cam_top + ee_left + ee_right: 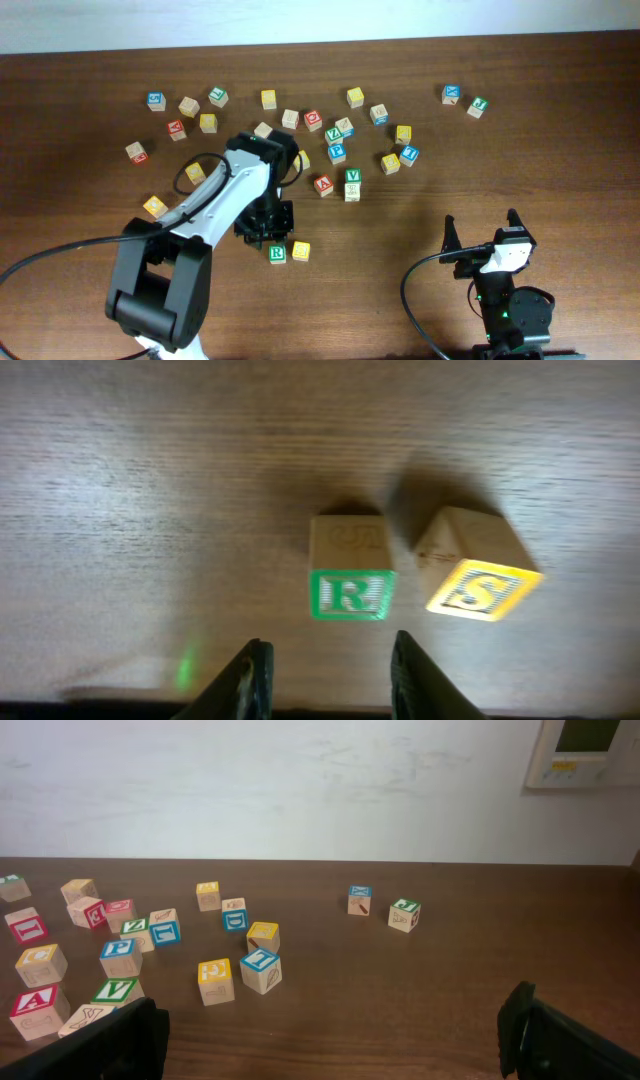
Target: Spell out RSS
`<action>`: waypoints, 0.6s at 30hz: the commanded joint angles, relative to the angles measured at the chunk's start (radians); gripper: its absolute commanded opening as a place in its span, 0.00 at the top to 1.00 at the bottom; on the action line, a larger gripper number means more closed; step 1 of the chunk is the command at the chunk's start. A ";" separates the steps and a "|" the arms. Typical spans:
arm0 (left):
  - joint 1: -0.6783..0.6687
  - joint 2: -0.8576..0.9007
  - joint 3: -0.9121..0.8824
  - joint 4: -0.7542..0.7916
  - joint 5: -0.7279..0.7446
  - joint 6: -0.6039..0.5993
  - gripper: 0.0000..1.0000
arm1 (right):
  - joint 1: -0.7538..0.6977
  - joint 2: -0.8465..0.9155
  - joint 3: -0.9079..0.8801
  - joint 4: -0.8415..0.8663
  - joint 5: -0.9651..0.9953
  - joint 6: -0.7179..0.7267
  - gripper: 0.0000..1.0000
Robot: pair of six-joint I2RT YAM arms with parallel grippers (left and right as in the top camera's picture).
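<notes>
A green R block (277, 254) and a yellow S block (301, 251) sit side by side on the table near the front; the S block is turned a little. Both show in the left wrist view, the R block (350, 590) and the S block (482, 588), apart by a small gap. My left gripper (268, 226) hovers just behind the R block, open and empty; its fingers (330, 678) frame bare table below the R block. My right gripper (482, 236) rests at the front right, open wide and empty (330, 1040).
Several loose letter blocks lie scattered across the back of the table, among them a red A (324, 185), a green V (352, 177) and a yellow block (155, 207). Two blocks (452, 94) (478, 106) sit at the back right. A black cable (420, 290) loops by the right arm.
</notes>
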 commanded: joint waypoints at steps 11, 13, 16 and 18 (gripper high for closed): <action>0.005 -0.010 -0.179 0.217 0.000 -0.042 0.52 | -0.006 -0.006 -0.005 -0.005 0.008 -0.006 0.02; 0.005 -0.010 -0.180 0.234 0.000 -0.039 0.52 | -0.006 -0.006 -0.005 -0.005 0.008 -0.006 0.02; 0.005 -0.010 -0.181 0.245 0.000 -0.040 0.56 | -0.006 -0.006 -0.005 -0.005 0.008 -0.006 0.02; 0.005 -0.010 -0.181 0.248 0.004 -0.039 0.59 | -0.006 -0.006 -0.005 -0.005 0.008 -0.006 0.02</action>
